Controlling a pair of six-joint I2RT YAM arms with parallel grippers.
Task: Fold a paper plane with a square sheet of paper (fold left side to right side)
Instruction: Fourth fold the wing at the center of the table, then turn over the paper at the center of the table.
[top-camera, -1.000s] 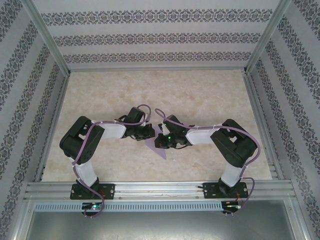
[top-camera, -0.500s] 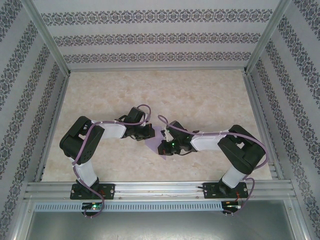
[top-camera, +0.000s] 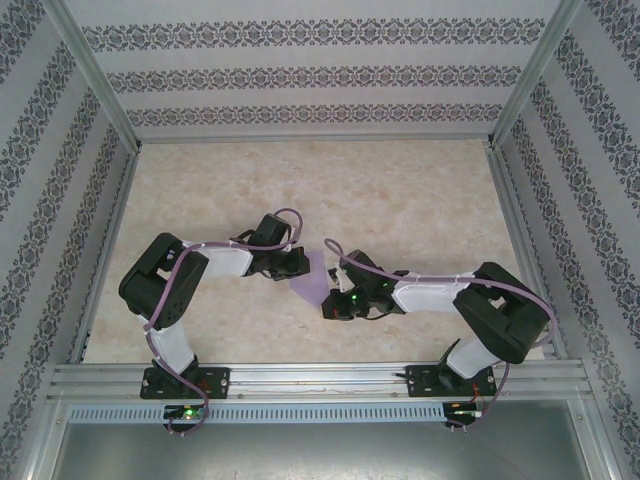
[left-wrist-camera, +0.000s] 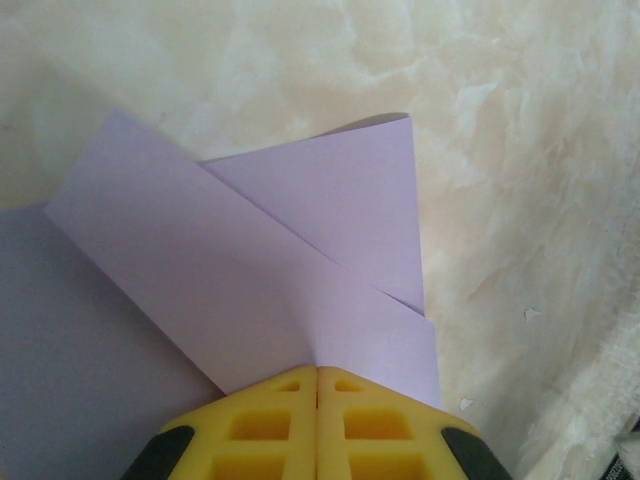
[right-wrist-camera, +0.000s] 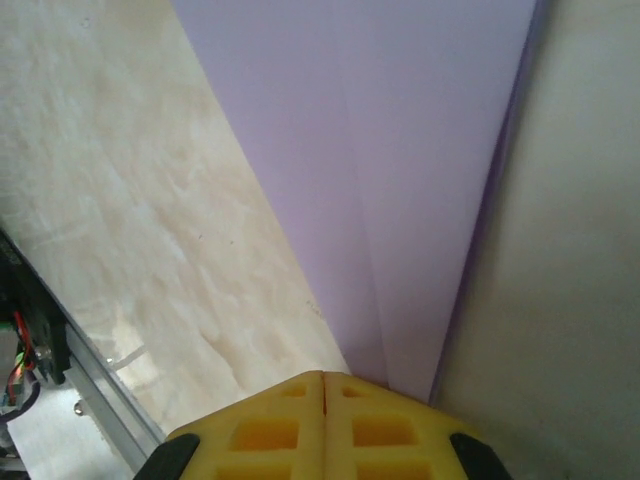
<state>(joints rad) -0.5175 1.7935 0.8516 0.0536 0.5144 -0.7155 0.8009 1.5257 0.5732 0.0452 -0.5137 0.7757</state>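
The square sheet of paper (top-camera: 313, 283) is lavender, folded into overlapping flaps, and lies flat on the marble-patterned table (top-camera: 400, 190) between the two arms. My left gripper (top-camera: 297, 266) is shut, its yellow fingertips together and resting on the paper's left part. In the left wrist view two folded flaps of the paper (left-wrist-camera: 250, 260) spread out ahead of the left gripper (left-wrist-camera: 318, 368). My right gripper (top-camera: 334, 303) is shut too. In the right wrist view the right gripper (right-wrist-camera: 324, 374) sits at the narrow near end of the paper (right-wrist-camera: 400, 150), over its left edge.
Patterned walls enclose the table on three sides. An aluminium rail (top-camera: 320, 378) carrying both arm bases runs along the near edge. In the right wrist view a metal rail with wiring (right-wrist-camera: 40, 370) is at the lower left. Bare tabletop stretches behind the arms.
The right gripper has slid toward the near edge along the paper, and its elbow has swung out to the right. The left arm has stayed in place.
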